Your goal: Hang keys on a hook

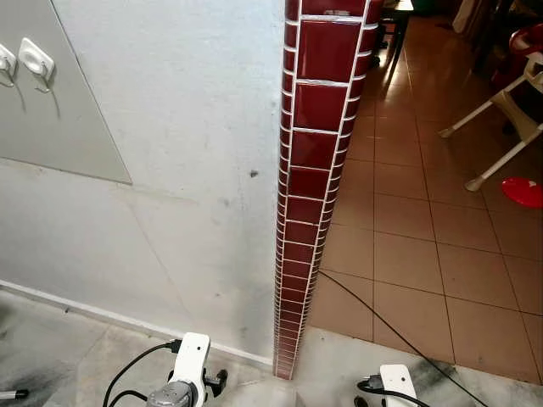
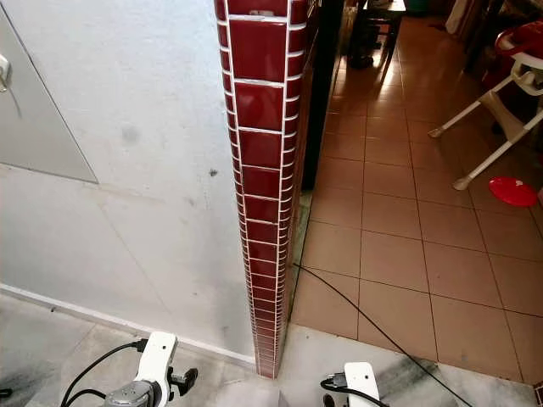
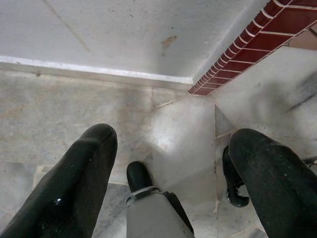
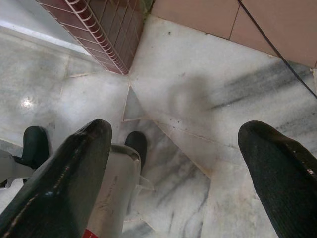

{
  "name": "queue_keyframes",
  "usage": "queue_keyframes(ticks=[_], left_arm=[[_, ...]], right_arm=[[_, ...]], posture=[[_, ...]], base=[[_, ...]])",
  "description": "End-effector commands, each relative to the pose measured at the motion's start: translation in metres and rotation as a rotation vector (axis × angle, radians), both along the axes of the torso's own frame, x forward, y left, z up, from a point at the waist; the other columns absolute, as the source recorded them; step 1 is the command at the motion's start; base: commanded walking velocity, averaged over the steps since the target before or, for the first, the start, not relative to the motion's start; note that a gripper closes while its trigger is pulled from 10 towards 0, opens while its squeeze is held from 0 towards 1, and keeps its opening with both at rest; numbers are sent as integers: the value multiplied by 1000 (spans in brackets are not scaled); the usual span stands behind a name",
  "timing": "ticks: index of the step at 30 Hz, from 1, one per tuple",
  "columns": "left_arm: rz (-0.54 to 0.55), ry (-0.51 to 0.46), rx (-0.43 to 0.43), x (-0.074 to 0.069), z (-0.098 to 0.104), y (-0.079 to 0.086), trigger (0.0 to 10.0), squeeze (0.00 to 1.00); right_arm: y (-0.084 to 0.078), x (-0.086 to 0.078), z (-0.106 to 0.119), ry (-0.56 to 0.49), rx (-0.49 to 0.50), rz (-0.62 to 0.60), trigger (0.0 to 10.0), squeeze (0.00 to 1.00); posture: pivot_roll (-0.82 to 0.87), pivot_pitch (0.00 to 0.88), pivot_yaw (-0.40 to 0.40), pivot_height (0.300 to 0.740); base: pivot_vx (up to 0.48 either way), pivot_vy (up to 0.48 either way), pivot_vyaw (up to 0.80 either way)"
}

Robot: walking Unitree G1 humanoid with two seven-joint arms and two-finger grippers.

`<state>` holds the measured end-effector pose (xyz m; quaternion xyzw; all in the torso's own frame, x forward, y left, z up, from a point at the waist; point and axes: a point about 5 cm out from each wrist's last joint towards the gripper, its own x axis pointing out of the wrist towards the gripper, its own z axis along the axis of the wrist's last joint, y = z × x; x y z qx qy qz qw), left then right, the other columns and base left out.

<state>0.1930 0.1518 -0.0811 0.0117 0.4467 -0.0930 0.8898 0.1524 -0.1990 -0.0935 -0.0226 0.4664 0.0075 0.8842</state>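
Observation:
Two white wall hooks [image 1: 36, 59] sit on a grey panel [image 1: 68, 119] high on the wall to my left. Both arms hang well above the floor: the left arm [image 1: 182, 377] in front of the wall, the right arm [image 1: 394, 386] past the tiled column. In the left wrist view my left gripper [image 3: 173, 139] is open over the pale marble floor, with nothing between its black fingers [image 3: 84, 168]. In the right wrist view my right gripper [image 4: 176, 129] is also open and empty, its fingers [image 4: 74, 168] spread wide above the marble.
A dark red tiled column [image 1: 310, 170] ends the grey wall straight ahead. To its right lies terracotta tile floor [image 1: 407, 254], crossed by a black cable [image 1: 382, 322]. A white high chair [image 1: 509, 110] and a red disc [image 1: 522, 191] stand at the far right.

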Motion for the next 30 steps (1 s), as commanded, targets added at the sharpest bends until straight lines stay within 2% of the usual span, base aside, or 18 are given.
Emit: queue_keyframes(ticks=[1,30], left_arm=[[13,6,-1,-3,-1,2,10000,0],[41,14,-11,-3,-1,3,10000,0]], right_arm=[[2,-2,-1,-3,2,2,10000,0],[4,-2,-1,4,3,8,10000,0]], posture=[[-25,0,11,740],[-23,0,7,740]], base=[[0,0,0],[0,0,0]])
